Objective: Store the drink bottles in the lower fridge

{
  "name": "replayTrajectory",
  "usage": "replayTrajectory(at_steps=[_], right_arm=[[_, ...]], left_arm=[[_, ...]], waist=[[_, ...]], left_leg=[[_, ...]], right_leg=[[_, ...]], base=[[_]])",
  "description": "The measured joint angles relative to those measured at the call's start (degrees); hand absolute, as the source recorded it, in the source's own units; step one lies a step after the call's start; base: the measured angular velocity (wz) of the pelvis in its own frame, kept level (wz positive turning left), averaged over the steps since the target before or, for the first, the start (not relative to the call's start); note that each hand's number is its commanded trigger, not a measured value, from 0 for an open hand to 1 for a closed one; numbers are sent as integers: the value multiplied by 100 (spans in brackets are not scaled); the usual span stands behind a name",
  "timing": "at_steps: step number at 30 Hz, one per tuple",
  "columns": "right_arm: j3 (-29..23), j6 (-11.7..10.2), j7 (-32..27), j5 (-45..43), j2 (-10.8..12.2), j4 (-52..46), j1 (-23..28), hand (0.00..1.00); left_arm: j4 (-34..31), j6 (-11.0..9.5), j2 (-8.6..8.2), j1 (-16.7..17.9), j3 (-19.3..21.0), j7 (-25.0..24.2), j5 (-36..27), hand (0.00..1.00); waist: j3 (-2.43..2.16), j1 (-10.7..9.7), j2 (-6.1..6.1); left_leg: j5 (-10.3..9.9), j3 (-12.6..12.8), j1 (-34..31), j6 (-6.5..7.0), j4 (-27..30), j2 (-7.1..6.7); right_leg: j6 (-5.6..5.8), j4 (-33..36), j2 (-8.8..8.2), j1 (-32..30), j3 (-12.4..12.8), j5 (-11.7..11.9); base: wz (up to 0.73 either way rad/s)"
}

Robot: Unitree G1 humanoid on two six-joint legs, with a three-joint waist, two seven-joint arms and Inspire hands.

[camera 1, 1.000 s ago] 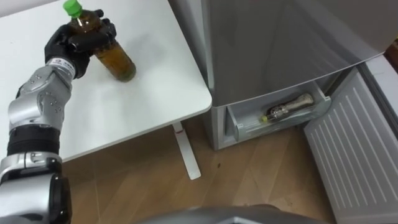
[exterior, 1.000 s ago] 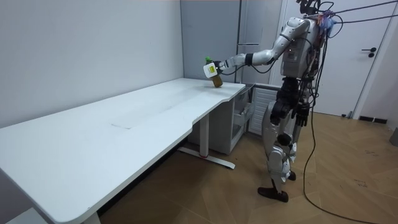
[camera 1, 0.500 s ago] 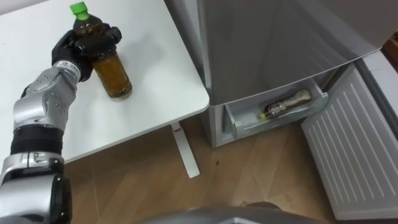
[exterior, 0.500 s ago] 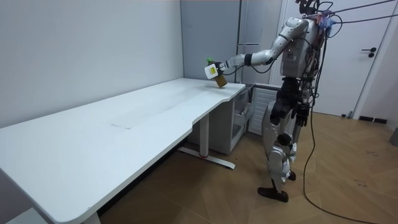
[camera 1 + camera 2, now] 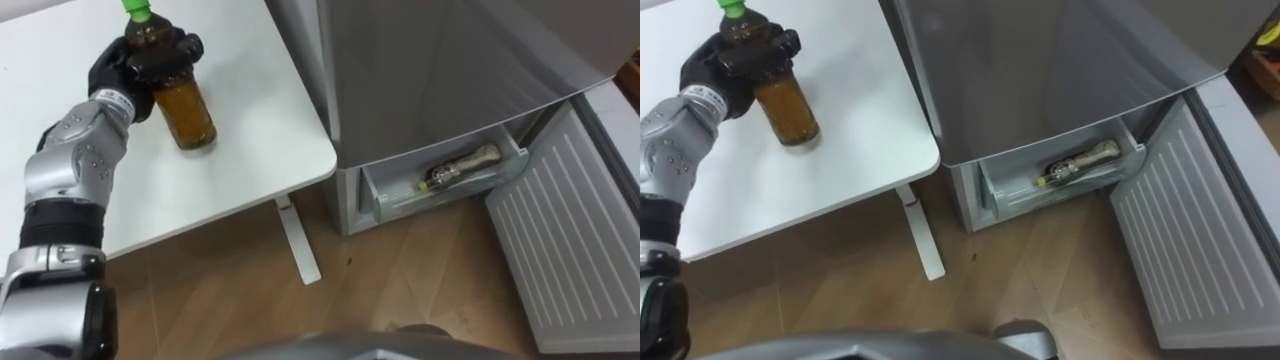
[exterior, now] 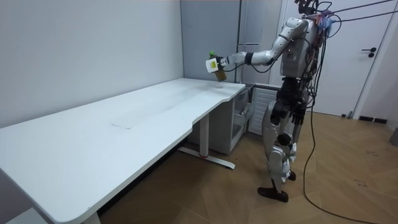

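— Where's the drink?

— The clear plastic bottle of amber tea with a green cap (image 5: 180,105) is in the black left hand (image 5: 140,62). The fingers are curled round its shoulder just under the cap. Its body hangs below the fingers, and the room view shows it clear of the white tabletop (image 5: 260,120).

— How far along?

— About midway, I'd judge. A slimmer second bottle (image 5: 462,168) lies in the open grey lower drawer (image 5: 440,197), well right of the fingers and far lower. This one is not yet carried over.

— Room to move?

— The table's rounded corner sits between the fingers and the drawer, with the tall grey fridge front (image 5: 440,70) just right of it. The white ribbed door (image 5: 570,240) stands open beyond the drawer. Past that corner, the way down looks free.
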Motion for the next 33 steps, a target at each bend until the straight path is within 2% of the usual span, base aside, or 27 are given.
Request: replayTrajectory(at_steps=[2,4,6,11,14,15,17,19,21,22,23,25,27,28,30,33], right_arm=[[63,-40,-14,6,1,45,-89,0],[122,-52,-60,6,2,72,-101,0],[150,-49,-119,-1,2,73,-97,0],[221,-42,-167,24,-1,83,-129,0],[337,-39,-163,156,-13,76,-129,0],[363,-37,-155,151,-19,78,-127,0],[376,-38,-115,136,-30,131,-137,0],[385,-37,-131,102,-27,257,-165,0],[410,-37,-169,91,-1,282,-180,0],[484,-41,-200,91,20,277,-174,0],[544,-40,-226,97,24,274,-172,0],[730,-40,-280,97,27,256,-182,0],[829,-42,-317,99,54,256,-191,0],[869,-39,-325,78,62,255,-189,0],[946,-38,-325,75,57,254,-212,0],[1069,-36,-288,23,52,255,-252,0]], left_arm=[[-603,-2,-2,143,-32,0,3,100],[-1314,-7,-11,436,-50,-67,-16,100],[-1691,-8,-43,648,-51,-161,-27,100],[-2014,-6,-114,992,-103,-242,-16,100],[-2391,-4,-125,1341,-103,-240,-218,100],[-2635,-1,-153,1493,-103,-239,-240,100],[-2998,0,-280,1643,-101,-257,-257,100],[-3409,-1,-496,1809,-90,-259,-514,100],[-3691,-6,-558,1996,-91,-279,-747,100],[-3836,-6,-586,2128,-100,-297,-874,100],[-3891,-7,-610,2192,-100,-312,-924,100],[-3963,-6,-790,2267,-121,-429,-952,100],[-3963,-7,-866,2277,-147,-480,-952,100],[-3963,-7,-900,2302,-167,-506,-971,100],[-3964,-7,-932,2354,-201,-513,-1166,100],[-3970,-9,-984,2497,-221,-515,-1607,100]], waist=[[2,-7,-13],[5,-4,-18],[6,8,-21],[5,109,-16],[6,119,-18],[6,122,-20],[7,228,-23],[8,334,-42],[8,370,-83],[11,379,-116],[-8,414,-126],[-6,549,-153],[-8,609,-197],[-7,699,-218],[-32,762,-244],[-43,869,-264]], left_leg=[[0,-47,-18,0,2,-5],[1,-107,-15,-1,1,-7],[3,-139,-17,-4,0,-13],[14,-269,-39,-22,20,-8],[14,-333,-31,-22,38,-14],[14,-412,-36,-23,45,-17],[14,-418,-63,-23,81,-16],[19,-498,-126,-27,116,-17],[29,-567,-145,-38,142,-17],[34,-615,-150,-40,163,-20],[34,-619,-168,-41,175,-20],[43,-700,-289,-37,265,-29],[52,-783,-382,-32,344,-39],[53,-810,-395,-31,363,-46],[71,-857,-444,-18,375,-69],[83,-903,-457,-10,365,-99]], right_leg=[[-1,-9,-7,11,-73,1],[-1,-34,-10,55,-160,1],[-1,-106,-13,107,-232,1],[-1,-113,-12,133,-378,1],[-1,-123,-18,197,-490,1],[-1,-128,-22,211,-572,1],[-1,-126,-23,210,-601,1],[0,-126,-24,217,-700,0],[0,-133,-20,253,-765,0],[0,-172,-21,309,-881,0],[0,-192,-20,309,-885,-1],[-4,-210,-33,297,-1027,-3],[-27,-225,-36,293,-1101,-15],[-41,-234,-38,290,-1128,-23],[-48,-285,-44,292,-1161,-27],[-46,-279,-65,300,-1192,-27]], base=[[13],[14],[15],[12],[16],[19],[11],[15],[23],[20],[16],[17],[24],[17],[14],[11]])
